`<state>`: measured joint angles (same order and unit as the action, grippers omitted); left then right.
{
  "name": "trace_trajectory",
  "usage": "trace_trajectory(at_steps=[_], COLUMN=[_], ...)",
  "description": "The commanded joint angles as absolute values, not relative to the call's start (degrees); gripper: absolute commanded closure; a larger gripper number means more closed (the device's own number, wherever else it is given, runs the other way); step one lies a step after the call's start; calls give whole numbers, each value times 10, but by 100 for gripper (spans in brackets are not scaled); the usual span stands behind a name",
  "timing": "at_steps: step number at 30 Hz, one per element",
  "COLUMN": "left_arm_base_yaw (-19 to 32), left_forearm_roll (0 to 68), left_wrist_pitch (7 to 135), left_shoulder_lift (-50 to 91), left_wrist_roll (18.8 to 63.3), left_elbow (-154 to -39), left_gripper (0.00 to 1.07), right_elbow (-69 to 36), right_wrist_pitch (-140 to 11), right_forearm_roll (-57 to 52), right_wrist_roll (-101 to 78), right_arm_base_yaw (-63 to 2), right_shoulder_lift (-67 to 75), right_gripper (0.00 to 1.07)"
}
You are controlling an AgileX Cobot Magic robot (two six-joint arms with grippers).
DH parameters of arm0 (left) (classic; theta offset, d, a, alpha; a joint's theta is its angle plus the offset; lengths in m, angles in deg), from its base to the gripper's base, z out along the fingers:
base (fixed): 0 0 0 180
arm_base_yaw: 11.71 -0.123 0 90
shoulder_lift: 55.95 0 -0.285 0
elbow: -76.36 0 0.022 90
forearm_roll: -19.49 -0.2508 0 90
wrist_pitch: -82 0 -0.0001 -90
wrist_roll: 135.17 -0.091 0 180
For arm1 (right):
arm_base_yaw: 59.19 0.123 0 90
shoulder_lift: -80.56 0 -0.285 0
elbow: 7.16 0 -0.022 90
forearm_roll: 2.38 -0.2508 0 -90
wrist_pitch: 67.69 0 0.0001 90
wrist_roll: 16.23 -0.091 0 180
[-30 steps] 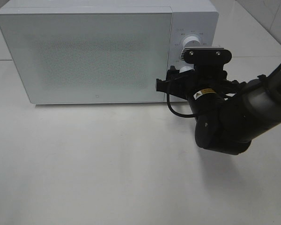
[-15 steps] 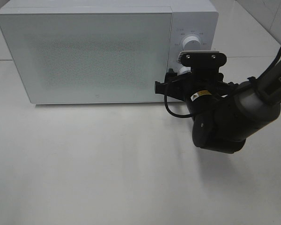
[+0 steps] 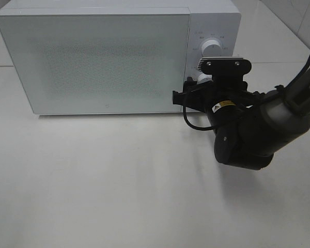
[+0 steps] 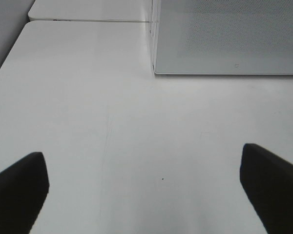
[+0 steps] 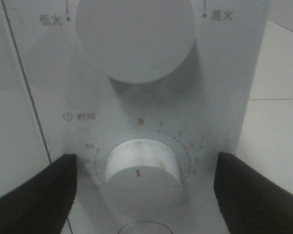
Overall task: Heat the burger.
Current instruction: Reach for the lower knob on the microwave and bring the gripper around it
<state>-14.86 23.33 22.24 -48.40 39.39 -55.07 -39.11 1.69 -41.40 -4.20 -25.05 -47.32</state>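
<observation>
Right now the step in hand, as I judge it, is setting the timer. The right gripper (image 5: 142, 192) sits at the control panel on the right end of the microwave (image 3: 93, 57), its fingers (image 5: 34, 195) spread apart on either side of the lower dial (image 5: 140, 178) and clamped on nothing. The red mark on that dial seems to point at the zero, so no time looks set yet.

To do this well, I would keep the dial centred between the fingers and ease in until the pads reach its rim. I would close squarely, so both pads meet it together. Then I would twist about the dial's own axis, so the pads do not slide off the smooth rim. I would also push gently, since a hard push could shove the microwave back on the table (image 3: 119, 196). The upper dial (image 5: 135, 34) is just above, and I want to leave it alone.

The right arm reaches in from the right, elbow low and near, wrist levelled so the gripper faces the panel head-on.

The left gripper (image 4: 144, 192) hangs wide open over bare table near the microwave's left corner, holding nothing.

The burger shows in no view. The door (image 3: 144, 31) is shut and frosted, so I take it to be inside but cannot confirm that.
</observation>
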Motion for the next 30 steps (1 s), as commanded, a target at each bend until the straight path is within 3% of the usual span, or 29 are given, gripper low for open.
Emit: trace_trajectory(at_steps=[1,13,14,17,19,20,22,23,25,30], left_arm_base_yaw=[-147,-147,-147,-147,-147,-147,-147,-147,-147,-147], left_forearm_roll=[241,241,241,241,241,241,241,241,241,241], left_wrist_pitch=[225,225,225,225,225,225,225,225,225,225], left_shoulder_lift=[-499,-499,-499,-499,-499,-499,-499,-499,-499,-499], left_wrist_roll=[396,396,396,396,396,396,396,396,396,396], left_elbow=[-549,-549,-549,-549,-549,-549,-549,-549,-549,-549], left_gripper=[6,6,6,6,6,6,6,6,6,6], right_elbow=[-390,-390,-390,-390,-390,-390,-390,-390,-389,-389], right_wrist_pitch=[55,70,70,70,70,70,71,71,74,81], right_forearm_roll=[-404,-407,-407,-407,-406,-406,-406,-406,-406,-406], right_wrist_roll=[-47,-45,-45,-45,-44,-44,-25,-25,-17,-17], right_arm_base_yaw=[-254,-249,-249,-249,-249,-249,-249,-249,-249,-249], right_shoulder_lift=[-466,-466,-466,-466,-466,-466,-466,-466,-466,-466], right_gripper=[31,37,43,47,62,62,86,86,97,102])
